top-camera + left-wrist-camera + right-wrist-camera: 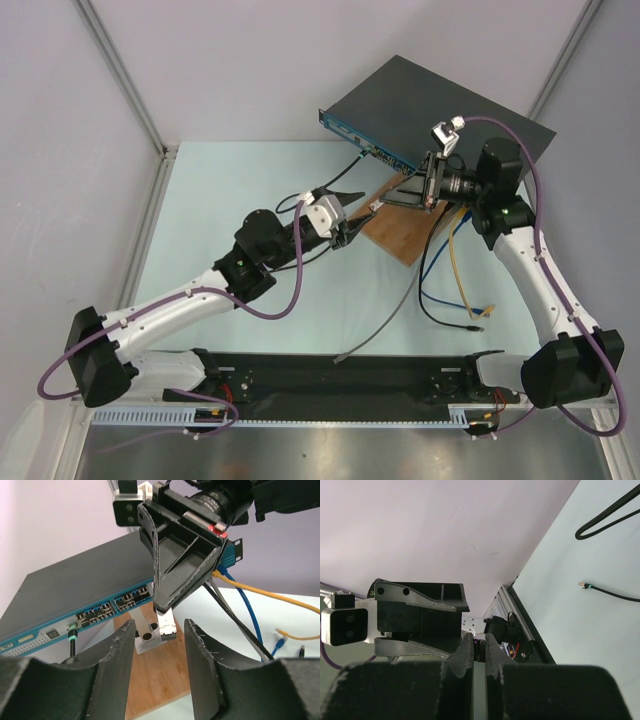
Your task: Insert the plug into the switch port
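Note:
The plug (165,624) is a small silver module. My right gripper (162,607) is shut on it, and it sticks out below the black fingertips. In the right wrist view it is only a dark sliver (479,652) between the closed fingers. It hangs over the wooden board (155,675), in front of the switch's (75,585) blue port row (100,612). My left gripper (159,628) is open, with one finger on each side of the plug and a gap to both. From above, the two grippers (371,199) (386,198) meet tip to tip before the switch (440,110).
A metal bracket (142,636) stands on the board (405,238). A green-tipped cable (71,637) sits in a switch port. Yellow (260,592) and blue (250,615) cables trail from the switch's right end over the table (455,275). A grey cable (385,320) lies toward the near edge.

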Robot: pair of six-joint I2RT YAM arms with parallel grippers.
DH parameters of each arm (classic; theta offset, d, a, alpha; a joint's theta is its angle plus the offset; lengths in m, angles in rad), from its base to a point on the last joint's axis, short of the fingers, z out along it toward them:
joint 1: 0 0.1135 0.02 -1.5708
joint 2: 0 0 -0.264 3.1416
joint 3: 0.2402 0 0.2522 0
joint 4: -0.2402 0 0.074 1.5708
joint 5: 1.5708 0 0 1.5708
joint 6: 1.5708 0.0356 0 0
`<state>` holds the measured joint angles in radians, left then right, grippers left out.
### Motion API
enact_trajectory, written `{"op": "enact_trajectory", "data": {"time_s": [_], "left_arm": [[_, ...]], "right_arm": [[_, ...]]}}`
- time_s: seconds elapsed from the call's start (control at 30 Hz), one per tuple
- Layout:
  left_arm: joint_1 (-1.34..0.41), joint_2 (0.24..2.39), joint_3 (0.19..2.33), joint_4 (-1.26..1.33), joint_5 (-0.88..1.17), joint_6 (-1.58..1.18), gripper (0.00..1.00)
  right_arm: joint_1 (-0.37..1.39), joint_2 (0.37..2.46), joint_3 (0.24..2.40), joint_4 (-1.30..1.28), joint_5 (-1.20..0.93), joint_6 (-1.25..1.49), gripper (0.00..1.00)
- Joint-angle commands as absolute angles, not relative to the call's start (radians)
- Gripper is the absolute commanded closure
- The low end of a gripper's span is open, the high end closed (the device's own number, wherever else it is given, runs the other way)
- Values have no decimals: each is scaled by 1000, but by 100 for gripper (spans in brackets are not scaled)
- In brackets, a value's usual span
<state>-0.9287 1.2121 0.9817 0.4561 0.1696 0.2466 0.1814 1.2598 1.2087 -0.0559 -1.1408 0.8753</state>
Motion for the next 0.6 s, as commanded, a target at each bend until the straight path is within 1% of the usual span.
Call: {"op": "enact_trajectory", "data": {"time_s": [0.0,0.57], "left_arm": [[-939,1215,988,534,184,275,52],[-946,1255,974,540,143,298,53]], "right_arm": [[196,1266,1224,-11,-1167,885,100],[204,1282,1232,-14,-1161,876,100]]}}
